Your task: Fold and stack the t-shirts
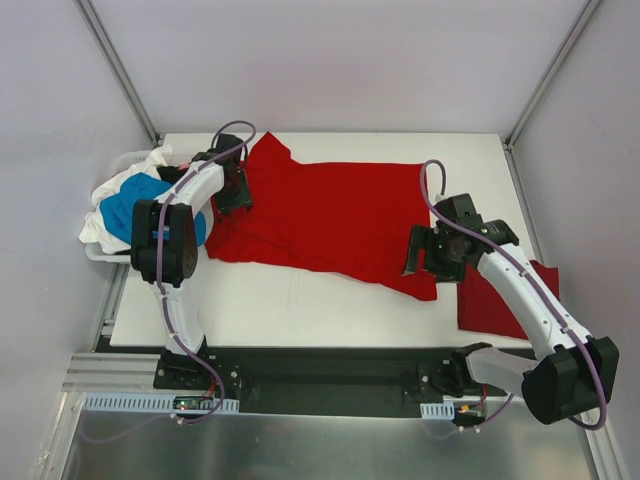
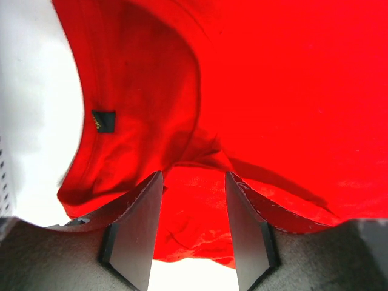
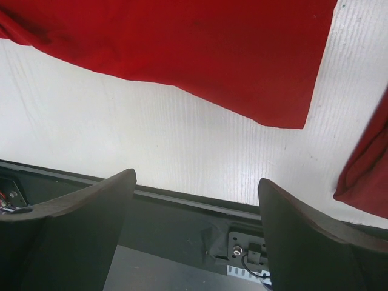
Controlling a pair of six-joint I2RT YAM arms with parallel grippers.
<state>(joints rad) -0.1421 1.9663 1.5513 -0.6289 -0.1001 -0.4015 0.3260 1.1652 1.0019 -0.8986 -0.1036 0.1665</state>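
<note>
A bright red t-shirt (image 1: 330,215) lies spread out, a little rumpled, across the middle of the white table (image 1: 300,300). My left gripper (image 1: 236,190) is low over its left end by the collar. In the left wrist view the left gripper (image 2: 194,176) is open, its fingers (image 2: 142,224) straddling a wrinkled fold of the red shirt (image 2: 273,91). My right gripper (image 1: 424,251) hovers over the shirt's near right corner. In the right wrist view the right gripper (image 3: 197,177) is wide open and empty, with the shirt's hem (image 3: 182,54) beyond it.
A folded red t-shirt (image 1: 497,298) lies at the table's right edge and shows in the right wrist view (image 3: 370,163). A heap of blue (image 1: 135,212) and white (image 1: 105,195) shirts sits off the table's left edge. A black rail (image 1: 330,375) runs along the front.
</note>
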